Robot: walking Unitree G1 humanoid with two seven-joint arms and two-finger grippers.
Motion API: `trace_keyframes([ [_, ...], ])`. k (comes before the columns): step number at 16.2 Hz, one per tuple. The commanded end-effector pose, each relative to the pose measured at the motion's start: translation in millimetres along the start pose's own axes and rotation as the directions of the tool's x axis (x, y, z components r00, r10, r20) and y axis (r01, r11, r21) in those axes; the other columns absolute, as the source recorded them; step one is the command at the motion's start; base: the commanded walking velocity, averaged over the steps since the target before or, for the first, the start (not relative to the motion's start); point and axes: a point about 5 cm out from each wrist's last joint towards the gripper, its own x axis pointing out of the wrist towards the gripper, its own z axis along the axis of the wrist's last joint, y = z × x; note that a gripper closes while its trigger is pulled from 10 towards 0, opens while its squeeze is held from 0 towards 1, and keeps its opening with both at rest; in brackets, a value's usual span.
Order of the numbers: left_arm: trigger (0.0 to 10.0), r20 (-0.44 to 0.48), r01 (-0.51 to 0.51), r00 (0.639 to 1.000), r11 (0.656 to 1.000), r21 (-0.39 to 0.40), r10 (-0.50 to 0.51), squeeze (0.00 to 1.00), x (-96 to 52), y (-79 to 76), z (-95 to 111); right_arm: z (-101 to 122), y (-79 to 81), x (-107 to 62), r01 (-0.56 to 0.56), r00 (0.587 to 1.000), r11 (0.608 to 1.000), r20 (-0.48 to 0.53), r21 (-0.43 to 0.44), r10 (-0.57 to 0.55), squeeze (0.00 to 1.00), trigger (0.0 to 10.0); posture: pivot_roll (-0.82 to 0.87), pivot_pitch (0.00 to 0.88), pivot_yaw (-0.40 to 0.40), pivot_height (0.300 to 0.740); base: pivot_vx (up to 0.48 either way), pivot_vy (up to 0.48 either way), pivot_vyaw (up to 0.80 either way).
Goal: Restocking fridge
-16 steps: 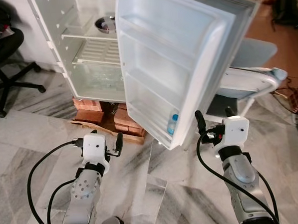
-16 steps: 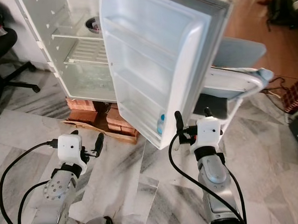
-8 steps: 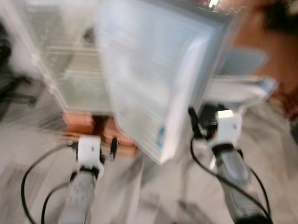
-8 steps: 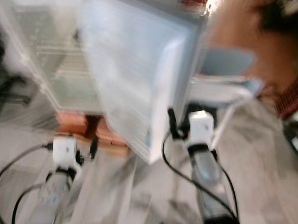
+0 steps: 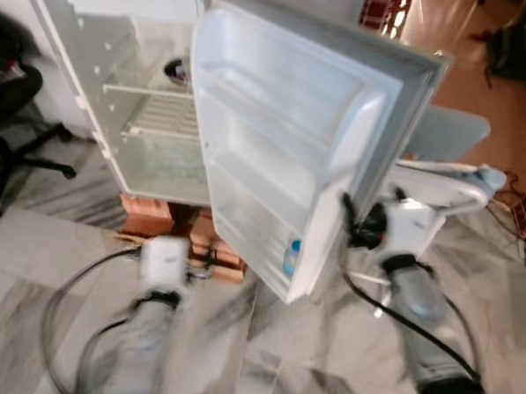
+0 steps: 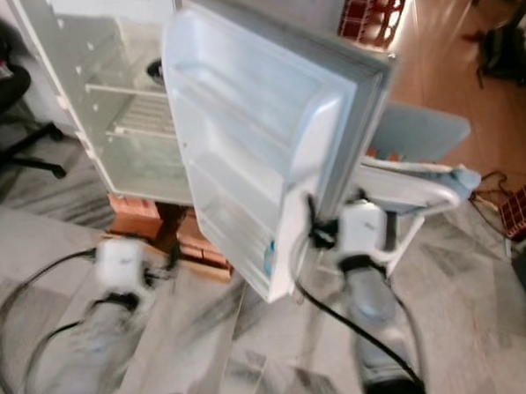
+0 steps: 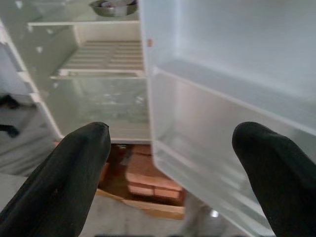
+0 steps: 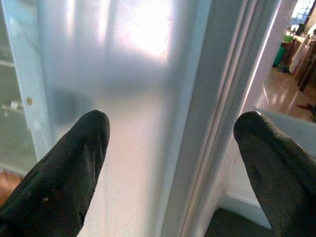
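The fridge (image 5: 143, 97) stands on bricks (image 5: 214, 245), its door (image 5: 287, 152) swung wide for loading. A small bottle (image 5: 292, 257) sits in the door's bottom shelf. Right claw (image 5: 370, 220) spread empty astride the door's edge; left claw (image 7: 173, 163) open, empty, facing the fridge.

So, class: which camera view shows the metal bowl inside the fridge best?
The left wrist view: the metal bowl sits sharp on the top shelf of the fridge. Both eye views catch just part of it behind the open door.

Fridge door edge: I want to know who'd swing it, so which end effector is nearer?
Right. The right end effector sits at the fridge door outer edge; the left end effector hangs before the bricks, short of the door's shelves.
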Motion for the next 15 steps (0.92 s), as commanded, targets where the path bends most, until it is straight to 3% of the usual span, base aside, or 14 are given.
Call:
trace_keyframes([
  [1, 10.0, 0.01, 0.028, 1.0, 0.999, -0.016, -0.028, 0.0, 3.5, -12.4, 4, -4, -15.2, -4.9, 0.048, 0.999, 0.999, -0.018, -0.022, -0.048, 0.0, 10.0, 0.01, 0.095, -0.037, 0.74, 0.0, 0.0, 0.0],
  [6, 10.0, -0.039, 0.015, 0.999, 0.998, -0.058, -0.018, 0.0, 1.1, -11.1, -6, -3, -16.6, -0.1, 0.066, 0.998, 0.998, -0.018, -0.022, -0.067, 0.0, 10.0, 0.02, 0.092, -0.038, 0.74, 0.0, 0.0, 0.0],
  [8, 10.0, -0.073, 0.025, 0.997, 0.998, -0.066, -0.029, 0.0, -0.7, -11.5, -10, -2, -16.4, 3.1, 0.064, 0.998, 0.998, -0.021, 0.017, -0.064, 0.0, 10.0, 0.02, 0.09, -0.035, 0.74, 0.0, 0.0, 0.0],
  [9, 10.0, -0.095, 0.025, 0.995, 0.996, -0.085, -0.033, 0.0, -4.5, -11.8, -14, 0, -13.9, 6.1, 0.038, 0.999, 0.999, -0.013, 0.033, -0.037, 0.0, 10.0, 0.02, 0.089, -0.034, 0.74, 0.0, 0.0, 0.0],
  [10, 10.0, -0.139, 0.021, 0.989, 0.991, -0.134, -0.04, 0.0, -16.7, -11.7, -23, 8, -5.6, 15.1, -0.056, 0.998, 0.993, 0.017, 0.103, 0.054, 0.0, 10.0, 0.01, 0.09, -0.03, 0.74, 0.0, 0.0, 0.0],
  [12, 10.0, -0.181, 0.027, 0.982, 0.99, -0.141, -0.052, 0.0, -28.8, -10.8, -31, 25, 1.5, 25.2, -0.149, 0.987, 0.973, 0.082, 0.174, 0.137, 0.0, 10.0, 0.02, 0.091, -0.031, 0.74, 0.0, 0.0, 0.0],
  [13, 10.0, -0.19, 0.025, 0.98, 0.989, -0.144, -0.053, 0.0, -31.4, -8.6, -33, 39, 13.2, 28.7, -0.277, 0.959, 0.918, 0.135, 0.284, 0.248, 0.0, 10.0, 0.03, 0.09, -0.036, 0.74, 0.0, 0.0, 0.0],
  [14, 10.0, -0.212, 0.018, 0.976, 0.989, -0.147, -0.05, 0.0, -32.6, -6.7, -35, 61, 34.1, 21.6, -0.51, 0.86, 0.756, 0.235, 0.409, 0.453, 0.0, 10.0, 0.04, 0.087, -0.044, 0.74, 0.0, 0.0, 0.0],
  [15, 10.0, -0.224, 0.018, 0.973, 0.989, -0.145, -0.051, 0.0, -33.2, -7.2, -37, 69, 41.4, 15.2, -0.595, 0.802, 0.67, 0.278, 0.444, 0.528, 0.0, 10.0, 0.05, 0.087, -0.049, 0.74, 0.0, 0.0, 0.0],
])
